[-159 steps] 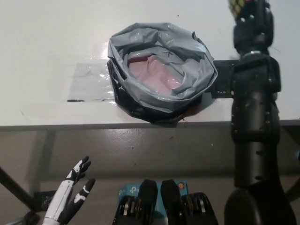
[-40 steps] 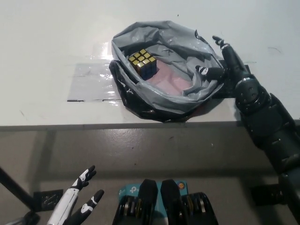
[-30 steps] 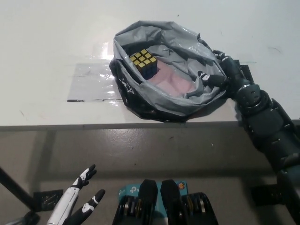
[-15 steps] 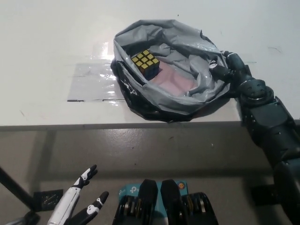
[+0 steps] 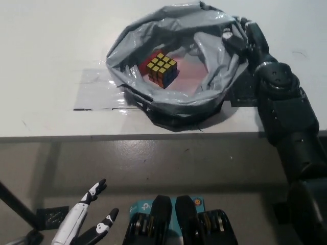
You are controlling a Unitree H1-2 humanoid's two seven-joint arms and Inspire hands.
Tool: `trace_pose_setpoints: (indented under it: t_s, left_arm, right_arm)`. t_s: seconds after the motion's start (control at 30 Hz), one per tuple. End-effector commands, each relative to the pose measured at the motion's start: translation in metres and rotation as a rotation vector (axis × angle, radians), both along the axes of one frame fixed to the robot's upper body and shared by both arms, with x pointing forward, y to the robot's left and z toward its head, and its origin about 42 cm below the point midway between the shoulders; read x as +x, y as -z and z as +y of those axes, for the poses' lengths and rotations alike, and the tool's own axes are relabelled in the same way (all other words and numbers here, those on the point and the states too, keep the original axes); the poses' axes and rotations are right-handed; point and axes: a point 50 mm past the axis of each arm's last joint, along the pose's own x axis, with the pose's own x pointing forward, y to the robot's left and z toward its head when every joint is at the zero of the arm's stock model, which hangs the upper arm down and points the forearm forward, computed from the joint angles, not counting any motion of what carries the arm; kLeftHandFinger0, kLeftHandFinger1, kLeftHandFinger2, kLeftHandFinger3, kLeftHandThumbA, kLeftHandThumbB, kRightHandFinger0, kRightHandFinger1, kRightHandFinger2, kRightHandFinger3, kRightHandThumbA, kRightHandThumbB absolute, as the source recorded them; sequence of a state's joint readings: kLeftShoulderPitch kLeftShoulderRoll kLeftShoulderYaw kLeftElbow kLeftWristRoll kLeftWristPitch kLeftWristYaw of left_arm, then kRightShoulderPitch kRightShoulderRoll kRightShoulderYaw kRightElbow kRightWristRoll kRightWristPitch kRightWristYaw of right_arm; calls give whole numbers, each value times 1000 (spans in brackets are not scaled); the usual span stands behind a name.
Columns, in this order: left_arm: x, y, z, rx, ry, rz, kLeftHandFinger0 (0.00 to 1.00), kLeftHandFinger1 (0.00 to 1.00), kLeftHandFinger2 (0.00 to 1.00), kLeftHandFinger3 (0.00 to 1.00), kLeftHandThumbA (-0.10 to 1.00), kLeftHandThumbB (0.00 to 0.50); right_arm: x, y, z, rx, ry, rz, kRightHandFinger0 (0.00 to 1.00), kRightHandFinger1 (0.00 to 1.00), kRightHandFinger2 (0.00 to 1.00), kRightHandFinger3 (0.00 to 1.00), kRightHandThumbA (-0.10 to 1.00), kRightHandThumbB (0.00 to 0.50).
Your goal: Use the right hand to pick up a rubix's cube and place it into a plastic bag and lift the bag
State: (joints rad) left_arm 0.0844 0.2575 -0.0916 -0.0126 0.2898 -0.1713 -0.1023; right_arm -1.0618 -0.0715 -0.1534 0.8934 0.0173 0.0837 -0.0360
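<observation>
Grey plastic bag (image 5: 204, 92) holding rubix's cube (image 5: 162, 70), right hand (image 5: 244, 38) gripping its rim

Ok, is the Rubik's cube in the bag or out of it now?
In. The Rubik's cube sits inside the open grey plastic bag, its walls rising all around it, while the right hand grips the bag's right rim.

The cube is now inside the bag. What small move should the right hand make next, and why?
Probably raise the right hand straight up. It grips the grey plastic bag at its right rim, the Rubik's cube lies inside, and the bag's bottom seems to rest on the table. The left hand rests low, open.
</observation>
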Motion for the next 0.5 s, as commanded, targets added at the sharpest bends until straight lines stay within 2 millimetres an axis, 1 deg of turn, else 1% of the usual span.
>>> trace_pose_setpoints:
  t_s: [0.0, 0.03, 0.07, 0.1, 0.13, 0.17, 0.2, 0.23, 0.27, 0.3, 0.33, 0.37, 0.47]
  left_arm:
    - [5, -14, 2, 14, 13, -63, 1000, 1000, 1000, 1000, 674, 96]
    - [6, -14, 2, 15, 13, -64, 1000, 1000, 1000, 1000, 674, 96]
    - [6, -15, 2, 12, 13, -64, 1000, 1000, 1000, 1000, 663, 88]
    - [7, -15, 2, 9, 12, -63, 1000, 1000, 1000, 1000, 658, 91]
    - [7, -15, 2, 6, 12, -63, 1000, 1000, 1000, 1000, 657, 91]
    - [8, -16, 2, 6, 11, -63, 1000, 1000, 1000, 1000, 656, 90]
    - [9, -16, 2, 9, 10, -67, 1000, 1000, 1000, 1000, 656, 89]
    - [9, -16, 2, 8, 9, -69, 1000, 1000, 1000, 1000, 656, 89]
    - [10, -17, 1, 13, 8, -73, 1000, 1000, 1000, 1000, 656, 87]
    - [10, -17, 1, 16, 7, -72, 1000, 1000, 1000, 1000, 660, 87]
    - [10, -17, 0, 12, 7, -66, 1000, 1000, 1000, 1000, 660, 82]
    - [11, -18, 0, 10, 8, -67, 1000, 1000, 1000, 1000, 655, 78]
    - [12, -19, 0, 11, 13, -78, 1000, 1000, 1000, 1000, 646, 68]
  right_arm:
    - [-3, -71, 25, 185, -58, -86, 0, 183, 553, 416, -100, 136]
    - [-4, -76, 27, 199, -66, -88, 0, 183, 553, 416, -100, 136]
    - [-7, -95, 36, 242, -96, -109, 0, 158, 542, 531, -100, 111]
    - [-9, -111, 44, 273, -124, -124, 0, 151, 526, 458, -100, 119]
    - [-11, -122, 49, 293, -143, -134, 0, 147, 519, 436, -100, 120]
    - [-12, -134, 55, 311, -161, -137, 0, 150, 527, 556, -100, 122]
    - [-12, -150, 62, 315, -174, -138, 0, 134, 532, 715, -100, 117]
    - [-13, -158, 66, 317, -182, -141, 0, 126, 537, 742, -100, 124]
    - [-13, -171, 72, 319, -196, -147, 0, 103, 529, 794, -100, 125]
    - [-13, -179, 76, 318, -204, -148, 0, 100, 534, 801, -100, 116]
    - [-12, -192, 82, 322, -215, -147, 0, 82, 558, 1000, -100, 110]
    - [-12, -198, 85, 321, -221, -147, 0, 84, 577, 1000, -100, 99]
    - [-12, -216, 94, 332, -238, -154, 0, 89, 603, 1000, -100, 99]
